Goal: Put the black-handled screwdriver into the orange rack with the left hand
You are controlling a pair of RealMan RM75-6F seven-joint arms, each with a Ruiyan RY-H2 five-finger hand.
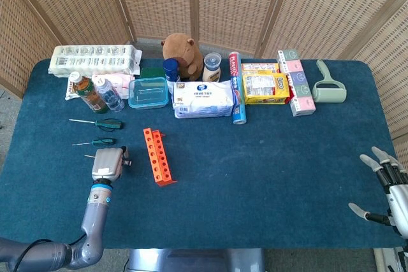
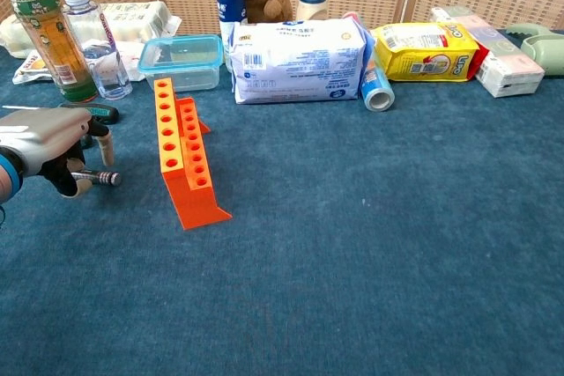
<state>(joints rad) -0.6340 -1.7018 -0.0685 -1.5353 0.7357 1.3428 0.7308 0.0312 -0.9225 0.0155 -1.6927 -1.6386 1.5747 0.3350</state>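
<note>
Chest view shows the left hand curled down over the black-handled screwdriver, which lies flat under its fingers, handle end poking out toward the orange rack just beside.

most of the black-handled screwdriver is hidden under the left hand. the right hand is cut off by the head view's edge.

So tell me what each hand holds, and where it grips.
The left hand is closed over the screwdriver at its handle. The right hand holds nothing.
</note>
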